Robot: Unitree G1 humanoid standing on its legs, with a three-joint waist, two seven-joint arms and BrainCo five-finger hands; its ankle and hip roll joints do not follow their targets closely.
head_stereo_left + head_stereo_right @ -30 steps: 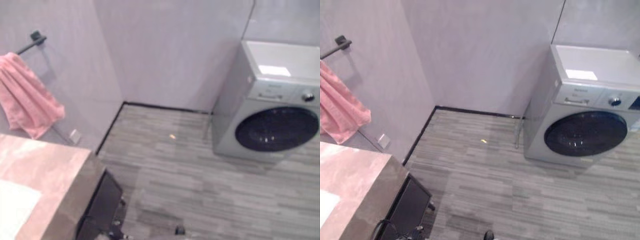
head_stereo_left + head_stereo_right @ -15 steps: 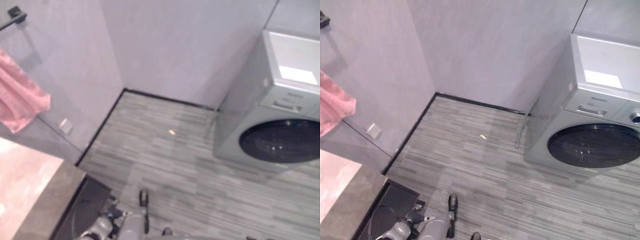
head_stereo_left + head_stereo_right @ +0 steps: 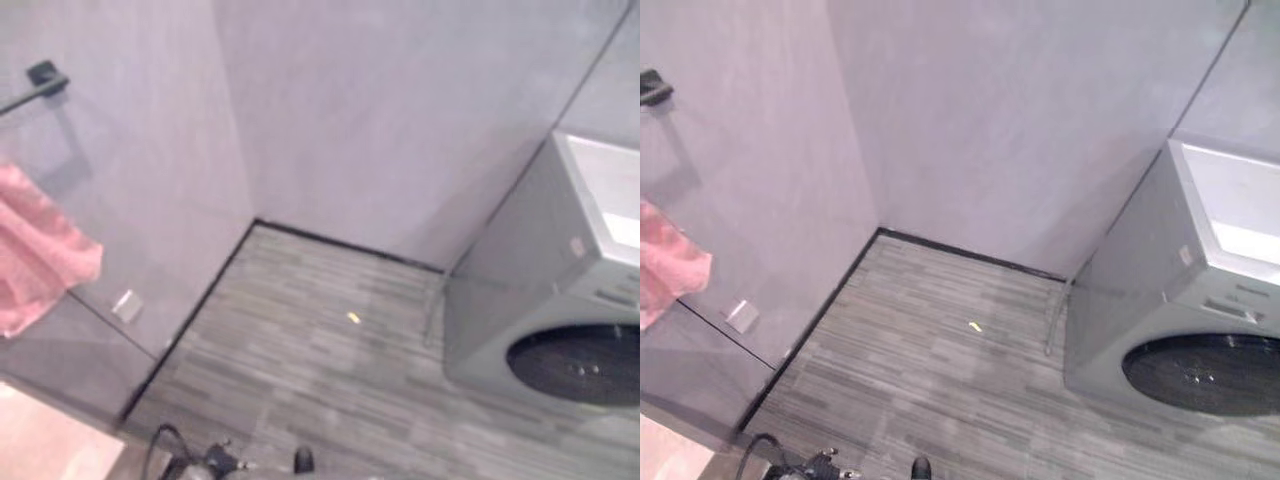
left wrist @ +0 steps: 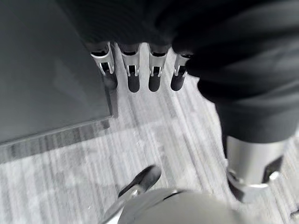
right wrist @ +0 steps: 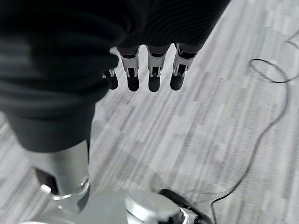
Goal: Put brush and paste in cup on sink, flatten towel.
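Observation:
A pink towel (image 3: 38, 262) hangs bunched from a dark wall rail (image 3: 40, 80) at the far left. A corner of the pinkish sink counter (image 3: 45, 452) shows at the bottom left. My left hand (image 4: 133, 70) hangs with straight fingers over the grey floor, beside the counter's dark cabinet side (image 4: 46, 70), and holds nothing. My right hand (image 5: 154, 70) also points down at the floor with straight fingers and is empty.
A silver washing machine (image 3: 560, 330) with a dark round door stands at the right against the grey wall. A small yellow scrap (image 3: 352, 318) lies on the striped grey floor (image 3: 330, 380). A small wall socket (image 3: 126, 305) sits below the towel.
The camera has swung up: the counter has slid almost out at the bottom left and the washing machine sits lower right. The towel still hangs on the rail.

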